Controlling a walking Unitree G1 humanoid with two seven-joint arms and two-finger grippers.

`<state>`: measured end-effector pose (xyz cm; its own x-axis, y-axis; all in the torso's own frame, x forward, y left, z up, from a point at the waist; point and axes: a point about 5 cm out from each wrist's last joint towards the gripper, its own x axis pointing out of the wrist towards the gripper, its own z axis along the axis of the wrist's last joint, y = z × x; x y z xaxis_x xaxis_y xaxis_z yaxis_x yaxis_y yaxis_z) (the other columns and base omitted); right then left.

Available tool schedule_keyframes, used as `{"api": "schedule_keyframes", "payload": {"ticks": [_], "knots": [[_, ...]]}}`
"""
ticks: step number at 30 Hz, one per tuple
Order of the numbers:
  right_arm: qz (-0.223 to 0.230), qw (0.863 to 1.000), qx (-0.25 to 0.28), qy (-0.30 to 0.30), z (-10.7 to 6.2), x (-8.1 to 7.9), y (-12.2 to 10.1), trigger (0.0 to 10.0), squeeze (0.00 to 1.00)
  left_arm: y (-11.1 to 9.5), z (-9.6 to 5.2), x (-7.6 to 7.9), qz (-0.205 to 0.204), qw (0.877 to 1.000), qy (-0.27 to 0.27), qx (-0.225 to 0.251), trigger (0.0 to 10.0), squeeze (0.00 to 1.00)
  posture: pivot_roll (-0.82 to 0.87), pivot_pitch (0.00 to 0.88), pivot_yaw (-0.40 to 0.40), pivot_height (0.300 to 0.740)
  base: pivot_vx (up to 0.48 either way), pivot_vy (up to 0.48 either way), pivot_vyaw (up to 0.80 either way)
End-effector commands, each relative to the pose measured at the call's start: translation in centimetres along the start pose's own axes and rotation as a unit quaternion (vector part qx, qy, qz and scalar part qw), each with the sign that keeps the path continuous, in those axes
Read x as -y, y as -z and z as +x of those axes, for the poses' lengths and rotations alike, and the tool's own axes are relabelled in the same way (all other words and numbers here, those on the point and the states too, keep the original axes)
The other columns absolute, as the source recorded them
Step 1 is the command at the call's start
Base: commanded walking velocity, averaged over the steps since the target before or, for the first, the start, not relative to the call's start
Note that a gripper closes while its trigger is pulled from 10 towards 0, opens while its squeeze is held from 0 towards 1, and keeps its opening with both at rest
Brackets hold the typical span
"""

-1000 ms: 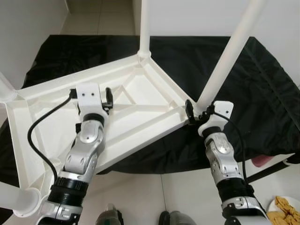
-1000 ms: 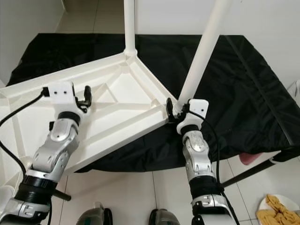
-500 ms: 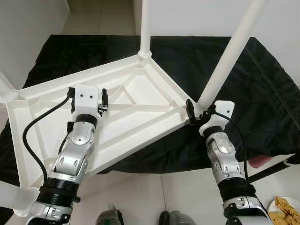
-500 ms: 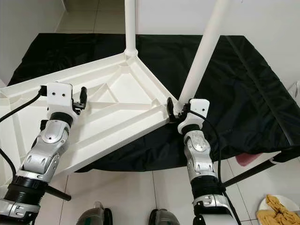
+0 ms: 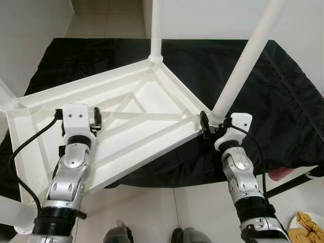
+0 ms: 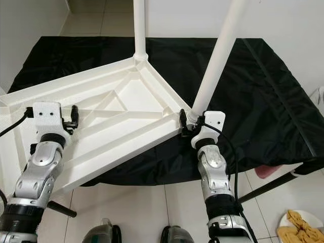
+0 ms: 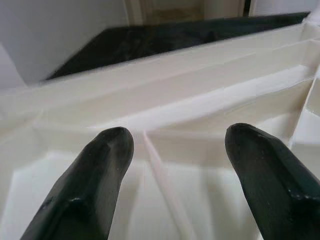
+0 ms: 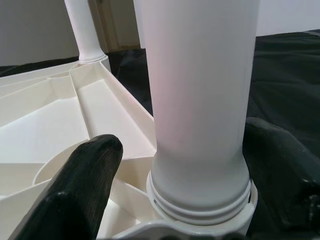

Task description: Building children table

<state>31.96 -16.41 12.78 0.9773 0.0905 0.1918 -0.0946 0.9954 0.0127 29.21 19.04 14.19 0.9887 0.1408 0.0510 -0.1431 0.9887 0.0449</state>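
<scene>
A white plastic children's table [image 5: 152, 126] lies upside down on a black cloth, its ribbed underside facing up. One white leg [image 5: 243, 66] stands in the near right corner socket, and another leg [image 5: 156, 30] stands at the far corner. My right gripper [image 5: 207, 124] straddles the base of the near right leg [image 8: 200, 90], one finger [image 8: 80, 185] on each side, with a gap showing on one side. My left gripper [image 5: 96, 117] hovers open over the ribs [image 7: 165, 125] near the table's left part, holding nothing.
The black cloth [image 5: 283, 101] covers a raised work table under the children's table. Two more legs stand at the left corners [image 5: 6, 96]. A plate of yellowish food [image 5: 309, 223], a pink object [image 5: 281, 174] and a black rod [image 5: 296, 183] lie at the lower right. White tiles show near my feet.
My left arm has swung to the left across the table's underside. My right gripper has edged closer to the base of the near right leg.
</scene>
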Motion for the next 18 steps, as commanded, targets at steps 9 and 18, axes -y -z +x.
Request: {"api": "schedule_keyframes", "payload": {"ticks": [9, 18], "knots": [[0.017, 1.000, -0.004, -0.019, -0.3, -0.7, 0.3, 10.0, 0.00, 0.2, -1.8, -0.1, -0.047, 0.998, 0.034, -0.007, 10.0, 0.00, 0.06, 0.078, 0.006, 0.740, 0.000, 0.000, 0.00], [0.018, 1.000, 0.002, -0.017, -0.5, -0.5, 0.3, 10.0, 0.00, 0.9, -3.3, 0.2, -0.066, 0.996, 0.063, -0.007, 10.0, 0.00, 0.06, 0.074, 0.028, 0.740, 0.000, 0.000, 0.00]]}}
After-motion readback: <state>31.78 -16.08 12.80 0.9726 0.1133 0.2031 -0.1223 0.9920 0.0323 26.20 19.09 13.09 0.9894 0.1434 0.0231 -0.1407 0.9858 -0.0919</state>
